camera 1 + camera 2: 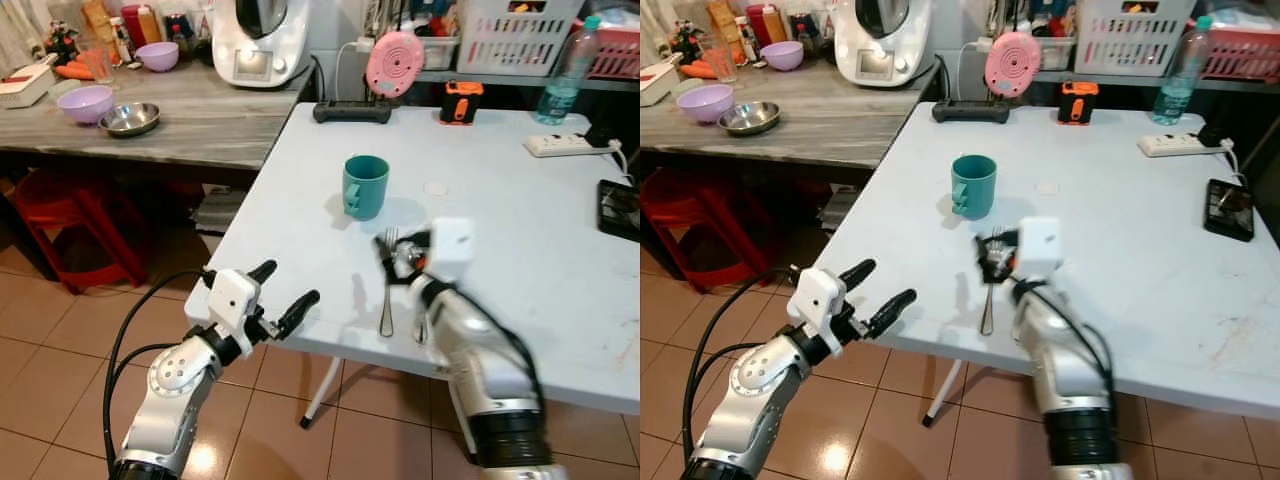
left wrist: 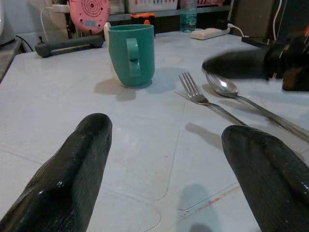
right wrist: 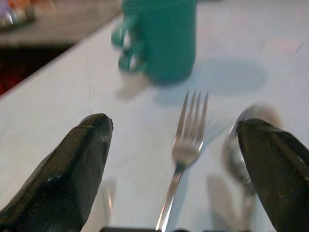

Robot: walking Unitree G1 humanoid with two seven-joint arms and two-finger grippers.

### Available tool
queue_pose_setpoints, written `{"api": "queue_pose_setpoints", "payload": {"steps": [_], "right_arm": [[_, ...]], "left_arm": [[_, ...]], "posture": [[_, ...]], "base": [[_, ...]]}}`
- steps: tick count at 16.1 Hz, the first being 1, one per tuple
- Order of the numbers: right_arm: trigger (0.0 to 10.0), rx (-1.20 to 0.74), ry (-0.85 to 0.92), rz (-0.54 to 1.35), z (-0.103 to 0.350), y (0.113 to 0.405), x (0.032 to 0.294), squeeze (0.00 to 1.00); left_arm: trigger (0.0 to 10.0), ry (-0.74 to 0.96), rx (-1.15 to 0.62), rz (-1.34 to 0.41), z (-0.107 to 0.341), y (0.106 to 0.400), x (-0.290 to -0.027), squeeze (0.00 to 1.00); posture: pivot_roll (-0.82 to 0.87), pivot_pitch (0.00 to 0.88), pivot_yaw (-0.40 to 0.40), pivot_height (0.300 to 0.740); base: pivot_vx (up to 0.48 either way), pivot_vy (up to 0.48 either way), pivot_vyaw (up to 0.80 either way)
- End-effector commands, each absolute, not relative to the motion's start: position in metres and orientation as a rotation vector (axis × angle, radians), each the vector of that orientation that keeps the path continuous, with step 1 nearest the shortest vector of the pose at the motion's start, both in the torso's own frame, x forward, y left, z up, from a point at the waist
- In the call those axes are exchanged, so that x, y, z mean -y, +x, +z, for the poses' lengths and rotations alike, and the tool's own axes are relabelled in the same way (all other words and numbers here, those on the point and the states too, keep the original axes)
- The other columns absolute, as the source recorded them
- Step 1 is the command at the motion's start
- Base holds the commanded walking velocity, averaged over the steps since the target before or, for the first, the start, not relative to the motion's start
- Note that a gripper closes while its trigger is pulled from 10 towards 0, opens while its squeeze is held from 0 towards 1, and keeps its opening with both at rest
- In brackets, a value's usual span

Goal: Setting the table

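Fingers spread wide and empty, right end effector (image 3: 176, 159) straddles the fork (image 3: 183, 154) beside a spoon (image 2: 227, 88) on the white worktop (image 1: 520, 250). Left end effector (image 1: 283, 293) hovers open, empty, at its near-left edge. Teal mug (image 1: 364, 187) stands farther; tiled floor (image 1: 60, 360) below.

Even, fairly bright indoor light falls from above. The white table (image 1: 520, 260) shows a soft sheen but no hard glare, and the green mug (image 1: 365, 186) casts a short, soft shadow on it. Glossy floor tiles (image 1: 60, 350) carry pale reflections. The right arm (image 1: 480, 360) is smeared by motion blur in the head views. The right wrist view is soft throughout — mug, fork (image 3: 186, 145) and spoon (image 3: 241, 150) all blurred. The left wrist view is sharp except for the passing right gripper.
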State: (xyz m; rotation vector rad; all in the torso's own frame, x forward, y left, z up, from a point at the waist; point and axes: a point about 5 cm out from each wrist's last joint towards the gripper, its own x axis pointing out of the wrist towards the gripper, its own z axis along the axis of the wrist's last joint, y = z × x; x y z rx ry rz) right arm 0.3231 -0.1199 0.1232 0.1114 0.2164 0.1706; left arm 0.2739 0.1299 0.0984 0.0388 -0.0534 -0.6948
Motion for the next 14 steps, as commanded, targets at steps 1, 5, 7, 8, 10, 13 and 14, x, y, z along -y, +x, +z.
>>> {"api": "queue_pose_setpoints", "payload": {"steps": [1,5,7,8,10,13,14], "right_arm": [[10.0,-0.268,0.121,0.181,0.120,0.328,0.109,0.00],[10.0,-0.314,0.110,0.187,0.114,0.329,0.101,0.00],[10.0,-0.320,0.113,0.187,0.112,0.333,0.100,0.00],[10.0,-0.335,0.116,0.186,0.111,0.335,0.098,0.00],[9.0,-0.339,0.113,0.189,0.110,0.336,0.096,0.00],[0.0,-0.359,0.118,0.201,0.106,0.341,0.094,0.00],[0.0,-0.359,0.117,0.202,0.107,0.342,0.094,0.00]], "left_arm": [[10.0,0.067,0.074,-0.715,0.102,0.272,-0.131,0.00],[10.0,0.070,0.079,-0.721,0.104,0.271,-0.132,0.00],[10.0,0.045,0.084,-0.755,0.105,0.270,-0.130,0.00],[10.0,0.039,0.090,-0.779,0.106,0.269,-0.128,0.00],[10.0,0.038,0.091,-0.789,0.107,0.268,-0.127,0.00],[10.0,0.035,0.092,-0.794,0.108,0.269,-0.127,0.00],[10.0,0.036,0.092,-0.796,0.109,0.269,-0.127,0.00]], "posture": [[-0.04,0.040,0.039,0.740],[-0.03,0.045,0.038,0.740],[-0.04,0.048,0.041,0.740],[-0.04,0.048,0.041,0.740],[-0.04,0.052,0.042,0.740],[-0.04,0.052,0.042,0.740],[-0.04,0.058,0.044,0.740]], "base": [[0.000,0.000,0.00],[0.000,0.000,0.00],[0.000,0.000,0.00],[0.000,0.000,0.00],[0.000,0.000,0.00],[0.000,0.000,0.00],[0.000,0.000,0.00]]}}
